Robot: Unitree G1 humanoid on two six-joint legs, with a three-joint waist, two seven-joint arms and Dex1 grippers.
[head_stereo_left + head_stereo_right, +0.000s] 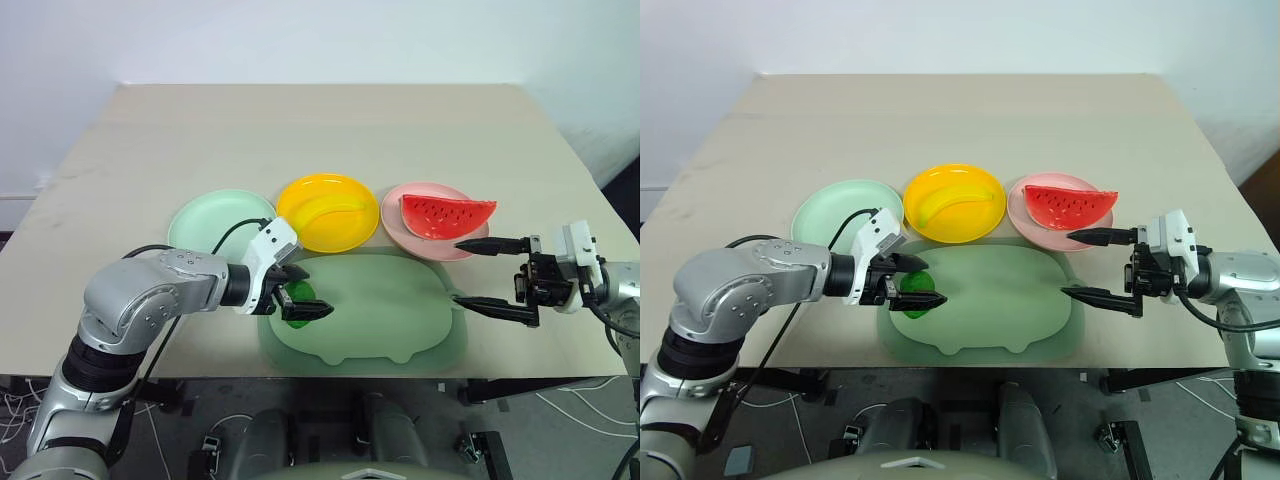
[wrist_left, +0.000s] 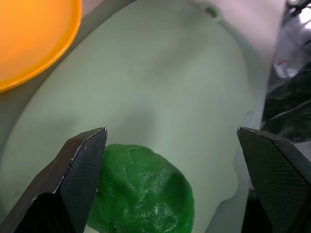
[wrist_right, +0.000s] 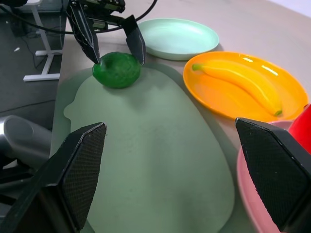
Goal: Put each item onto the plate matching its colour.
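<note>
While left jaws (image 1: 303, 291) straddle half-hidden green oval (image 3: 117, 69) ungripped, right jaws (image 1: 478, 274) gape empty.

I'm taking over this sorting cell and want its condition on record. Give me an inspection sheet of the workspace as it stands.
Surface: beige table with a grey-green mat at its near edge.
Job's things: banana on the yellow plate; watermelon wedge on the pink plate; mint plate bare; green lumpy toy lying on the mat.
Clutter: nothing seen.
Grippers: left gripper open, its fingers straddling the green toy; right gripper open, holding nothing, beside the pink plate.
Cables: black cable along the left arm; loose wires on the floor.
Surroundings: white wall behind the table.
</note>
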